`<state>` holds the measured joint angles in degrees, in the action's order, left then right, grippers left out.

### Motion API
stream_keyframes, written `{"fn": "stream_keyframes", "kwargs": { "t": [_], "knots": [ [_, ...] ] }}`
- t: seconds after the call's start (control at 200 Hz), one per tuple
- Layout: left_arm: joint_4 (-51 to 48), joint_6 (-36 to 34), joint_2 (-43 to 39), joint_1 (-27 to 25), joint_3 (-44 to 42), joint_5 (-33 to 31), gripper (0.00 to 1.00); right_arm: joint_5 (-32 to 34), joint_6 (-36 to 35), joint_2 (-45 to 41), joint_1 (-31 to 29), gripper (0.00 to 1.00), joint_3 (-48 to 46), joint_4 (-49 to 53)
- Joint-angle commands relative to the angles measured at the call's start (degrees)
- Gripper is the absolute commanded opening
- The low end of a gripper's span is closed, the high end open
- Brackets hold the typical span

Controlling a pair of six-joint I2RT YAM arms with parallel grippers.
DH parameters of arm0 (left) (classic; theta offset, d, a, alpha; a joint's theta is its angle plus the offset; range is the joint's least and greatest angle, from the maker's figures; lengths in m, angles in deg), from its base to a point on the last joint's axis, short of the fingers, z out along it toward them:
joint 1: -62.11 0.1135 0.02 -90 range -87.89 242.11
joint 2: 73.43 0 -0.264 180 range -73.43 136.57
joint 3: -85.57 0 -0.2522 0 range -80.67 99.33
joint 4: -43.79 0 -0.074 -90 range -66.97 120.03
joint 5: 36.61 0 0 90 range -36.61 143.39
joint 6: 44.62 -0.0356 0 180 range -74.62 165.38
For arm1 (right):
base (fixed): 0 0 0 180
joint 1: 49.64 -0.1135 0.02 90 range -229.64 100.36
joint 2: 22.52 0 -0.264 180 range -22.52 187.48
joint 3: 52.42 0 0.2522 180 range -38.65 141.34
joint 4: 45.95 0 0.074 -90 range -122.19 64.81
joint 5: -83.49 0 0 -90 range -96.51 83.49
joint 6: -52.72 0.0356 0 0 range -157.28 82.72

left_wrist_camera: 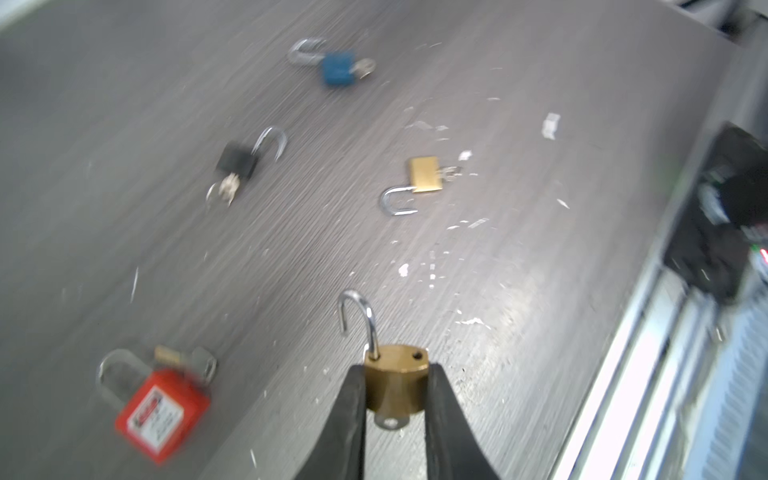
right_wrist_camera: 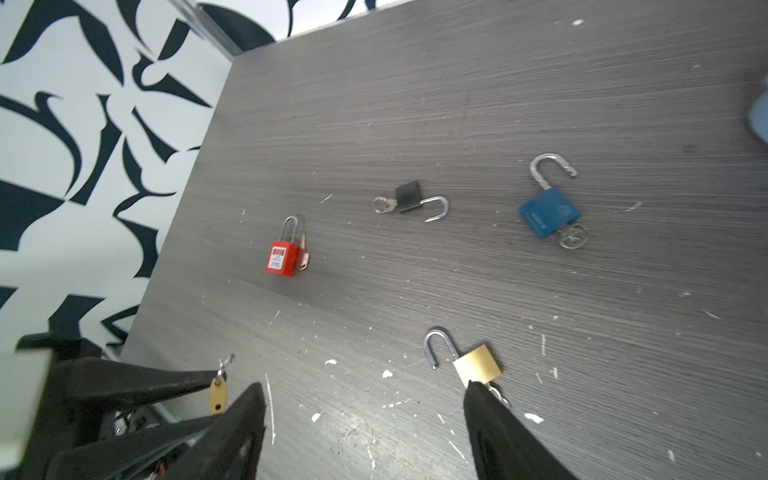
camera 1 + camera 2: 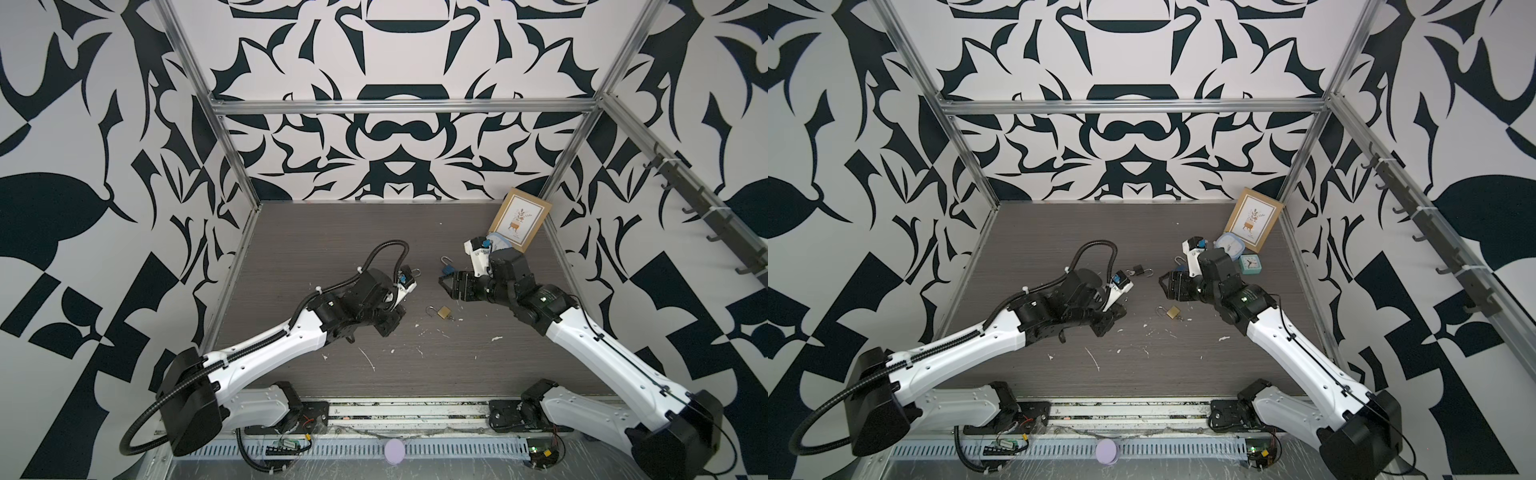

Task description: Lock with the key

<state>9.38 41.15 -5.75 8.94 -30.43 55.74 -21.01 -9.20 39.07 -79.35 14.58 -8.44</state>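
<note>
The left claw (image 1: pixel 395 369) is clamped on a small brass lock (image 1: pixel 395 386), with one finger at each end of its body. The lock's shackle (image 1: pixel 359 318) stands open, one leg out of its hole. A key (image 1: pixel 388 423) sticks out of the opposite end, toward the wrist.

The right claw (image 2: pixel 363 395) is spread wide with nothing between its fingers, over the table (image 2: pixel 415 104). In the right wrist view one fingertip overlaps the key end of a second brass lock (image 2: pixel 476 365). They do not touch. This lock lies flat with its shackle open. In both top views it sits between the two claws, a little nearer the front edge. The same wrist view shows the left claw with its lock near the right claw, the two apart.

Farther out lie three more locks, well apart from each other. The blue lock (image 2: pixel 548 218) has an open shackle and a ringed key in it, and in a top view it is just beside the right claw. The black lock (image 2: pixel 409 197) also has an open shackle and a key in it. The red lock (image 2: pixel 282 257) has its shackle down, with a key lying against its side. White flecks (image 2: pixel 330 361) dot the table near the claws.

In the far right corner is a box (image 3: pixel 1230 245) with a clear, blue-rimmed lid on it. What it holds cannot be made out. A teal clock (image 3: pixel 1250 264) stands just beside it, and a frame (image 3: pixel 1252 220) leans upright behind both.
</note>
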Motion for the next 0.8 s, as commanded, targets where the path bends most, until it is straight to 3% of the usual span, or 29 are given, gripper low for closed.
{"fn": "stream_keyframes", "kwargs": {
  "t": [0.0,0.205,0.45,0.795],
  "knots": [
    [9.53,-17.40,-5.36,0.10,-5.16,11.08,0.00,-8.99,-3.56,1.11,0.11,0.76,4.33,3.39],
    [6.85,-24.33,-6.18,0.15,-4.59,11.98,0.00,-14.02,-4.60,2.28,-1.45,0.76,5.17,3.53],
    [5.37,-25.77,-4.48,0.08,-2.11,11.75,0.00,-9.54,-6.53,6.02,-8.60,0.74,7.08,5.44],
    [6.39,-26.18,-4.53,0.08,-1.61,10.04,0.00,-6.06,-7.66,7.69,-11.95,0.63,6.29,7.97]
  ]
}}
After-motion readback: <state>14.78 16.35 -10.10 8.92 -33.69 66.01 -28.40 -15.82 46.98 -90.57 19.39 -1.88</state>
